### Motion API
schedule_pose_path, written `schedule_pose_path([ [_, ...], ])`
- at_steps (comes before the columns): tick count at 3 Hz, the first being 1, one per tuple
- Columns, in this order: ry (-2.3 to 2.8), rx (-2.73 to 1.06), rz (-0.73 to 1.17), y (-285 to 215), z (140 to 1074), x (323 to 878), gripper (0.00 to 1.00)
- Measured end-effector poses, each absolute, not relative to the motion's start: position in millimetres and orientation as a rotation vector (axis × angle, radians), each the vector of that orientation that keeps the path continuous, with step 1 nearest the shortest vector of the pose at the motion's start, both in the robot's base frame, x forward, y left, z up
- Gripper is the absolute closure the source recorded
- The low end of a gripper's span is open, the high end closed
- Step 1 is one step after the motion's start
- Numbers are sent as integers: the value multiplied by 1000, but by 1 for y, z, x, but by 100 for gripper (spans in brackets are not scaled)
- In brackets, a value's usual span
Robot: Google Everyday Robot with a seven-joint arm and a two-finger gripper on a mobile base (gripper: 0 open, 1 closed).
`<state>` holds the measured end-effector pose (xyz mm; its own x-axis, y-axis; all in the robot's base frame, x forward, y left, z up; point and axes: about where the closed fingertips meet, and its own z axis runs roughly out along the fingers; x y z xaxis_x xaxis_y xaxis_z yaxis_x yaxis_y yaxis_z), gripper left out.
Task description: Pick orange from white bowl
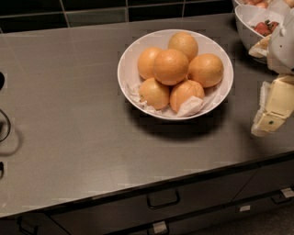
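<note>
- Camera view, step in hand: the approach. The gripper (268, 117) hangs at the right edge of the scene, right of the white bowl (125, 64) and apart from it, above the counter (69, 119). No reach into the bowl has begun.
- The claw is spread fully open. It appears to hold nothing, since all six fruits lie in the bowl.
- The orange (171, 66) sits in the middle of the pile and on top of it, resting on its neighbours. Its peel is dimpled and a shade deeper than the rest.
- The next move likely calls for the gripper to travel left and rise over the near-right rim. It would then come down on the top fruit from above, where the space is clear.
- In the way: paler oranges press against the chosen one on the left, right, far and near sides, so a low or sideways entry would likely shove them. The fruit is round and perched on the others, so it may roll if only nudged.
- Crumpled white paper (190, 106) lines the bowl and pokes up at the near-right side, on the gripper's likely path. It could snag.
- Around: a deeper bowl of red fruit (243, 27) stands at the far right, close behind the arm. Black tiles (92, 9) back the counter, and a drawer handle (163, 199) shows on the near front.
</note>
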<state>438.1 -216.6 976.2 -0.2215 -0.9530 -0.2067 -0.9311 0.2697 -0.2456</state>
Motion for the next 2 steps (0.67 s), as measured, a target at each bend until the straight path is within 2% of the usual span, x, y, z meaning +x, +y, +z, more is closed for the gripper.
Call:
schedule_pose_path([
  [2, 2199, -1770, -93, -198, 977, 456, 0],
])
